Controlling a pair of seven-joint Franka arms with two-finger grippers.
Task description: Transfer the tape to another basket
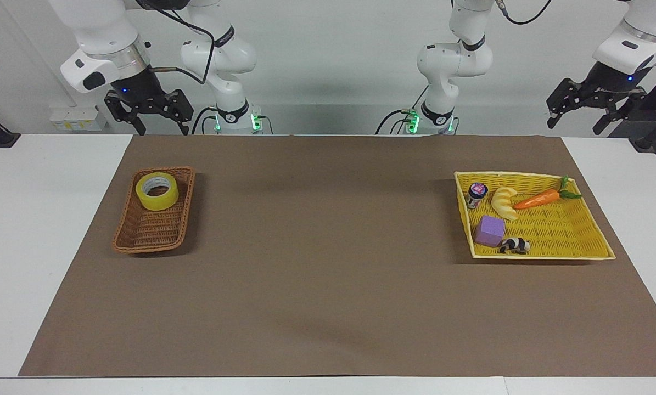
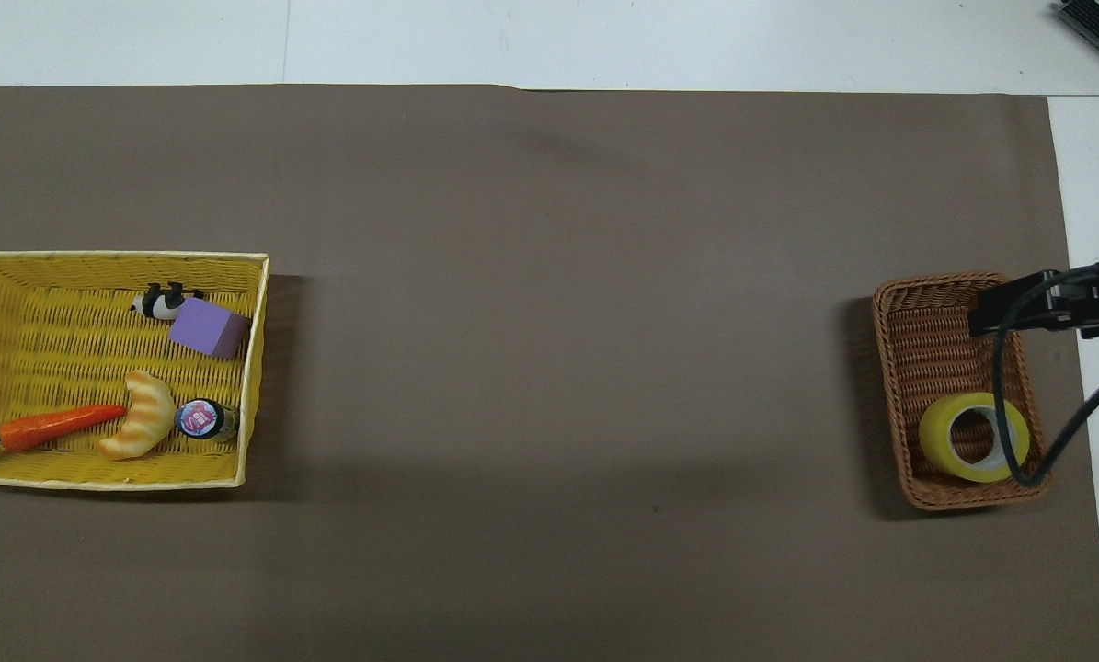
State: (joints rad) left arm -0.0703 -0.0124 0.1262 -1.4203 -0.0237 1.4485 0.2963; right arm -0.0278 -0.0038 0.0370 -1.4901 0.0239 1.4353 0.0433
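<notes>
The yellow tape (image 1: 157, 191) lies flat in the brown wicker basket (image 1: 151, 230), at the basket's end nearer to the robots. It also shows in the overhead view (image 2: 974, 437), inside that basket (image 2: 926, 340). My right gripper (image 1: 163, 129) is open and empty, raised high over the mat's edge by that basket, well apart from the tape. My left gripper (image 1: 573, 127) is open and empty, and waits up in the air off the mat at the left arm's end of the table.
The flat yellow basket (image 1: 575, 236) at the left arm's end holds a croissant toy (image 1: 504, 202), a carrot (image 1: 539, 198), a purple block (image 1: 490, 230), a panda toy (image 1: 514, 245) and a small bottle (image 1: 476, 195). The right arm's cable (image 2: 1004, 414) hangs over the brown basket.
</notes>
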